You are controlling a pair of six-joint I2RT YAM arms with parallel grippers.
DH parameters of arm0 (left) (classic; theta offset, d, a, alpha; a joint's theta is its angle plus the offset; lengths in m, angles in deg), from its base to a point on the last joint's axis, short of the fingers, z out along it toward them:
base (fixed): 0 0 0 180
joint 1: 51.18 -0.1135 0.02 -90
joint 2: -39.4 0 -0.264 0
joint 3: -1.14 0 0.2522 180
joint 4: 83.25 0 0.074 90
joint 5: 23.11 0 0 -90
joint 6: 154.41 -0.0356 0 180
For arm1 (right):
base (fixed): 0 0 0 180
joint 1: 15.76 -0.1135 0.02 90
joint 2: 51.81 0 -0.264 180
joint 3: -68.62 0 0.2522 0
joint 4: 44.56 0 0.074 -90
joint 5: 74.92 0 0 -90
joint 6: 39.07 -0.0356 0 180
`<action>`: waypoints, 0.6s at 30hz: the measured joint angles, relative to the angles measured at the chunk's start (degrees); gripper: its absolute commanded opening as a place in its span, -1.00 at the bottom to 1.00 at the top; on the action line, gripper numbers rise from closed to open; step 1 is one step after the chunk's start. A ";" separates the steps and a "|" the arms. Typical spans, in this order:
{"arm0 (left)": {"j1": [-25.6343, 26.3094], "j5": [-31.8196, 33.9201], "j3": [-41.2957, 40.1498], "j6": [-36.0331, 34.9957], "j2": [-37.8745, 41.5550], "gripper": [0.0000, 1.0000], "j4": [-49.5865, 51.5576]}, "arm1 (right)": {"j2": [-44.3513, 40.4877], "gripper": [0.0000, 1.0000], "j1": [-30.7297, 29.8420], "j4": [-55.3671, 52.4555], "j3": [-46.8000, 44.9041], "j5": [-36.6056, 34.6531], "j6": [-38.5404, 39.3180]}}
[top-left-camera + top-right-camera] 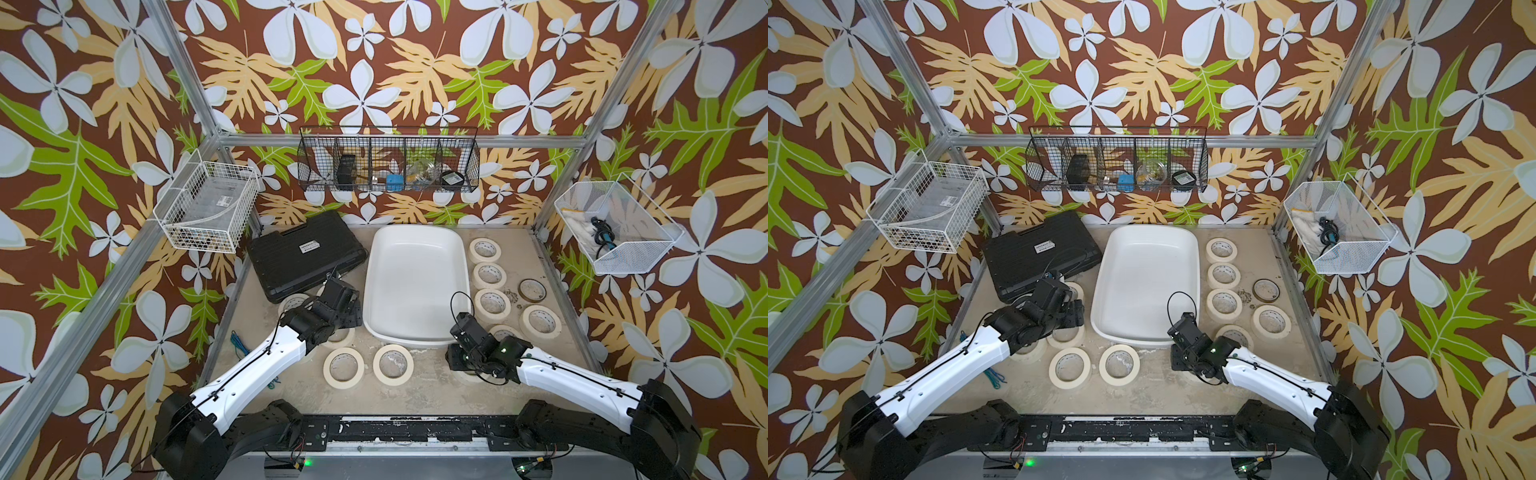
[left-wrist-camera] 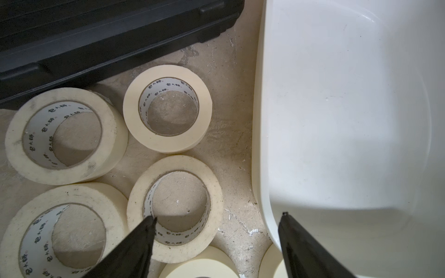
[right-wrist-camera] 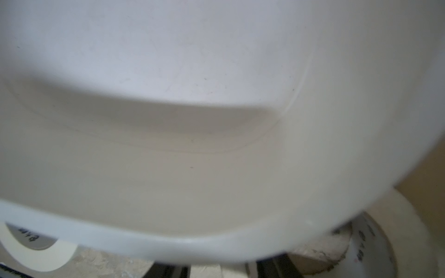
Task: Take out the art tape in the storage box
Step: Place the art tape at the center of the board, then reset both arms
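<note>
Art tape (image 1: 393,382) lies wholly outside the storage box (image 1: 417,286) in both top views. The rolls rest flat on the table (image 1: 432,374), holes upward: a column along the box's right side, a pair before its near rim, and a cluster on its left by the black case (image 1: 307,253). The box floor shows bare (the right wrist view, though blurred, agrees).

The right gripper (image 1: 456,358) sits low at the box's near right corner, just outside the rim, with a roll partly hidden directly beneath it. Whether its jaws grip that roll or stand parted cannot be told.

The left gripper (image 2: 218,217) hangs wide and holds nothing, one finger over a roll's hole, the other over the box's left rim.

By this layout nothing remains to fetch. The coming move looks to be the right arm's: straight up, clear of the roll below.
</note>
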 measured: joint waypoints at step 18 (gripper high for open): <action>-3.32 12.85 4.90 -5.81 0.09 1.00 -3.87 | -11.10 0.83 11.39 -4.44 13.94 -10.08 11.45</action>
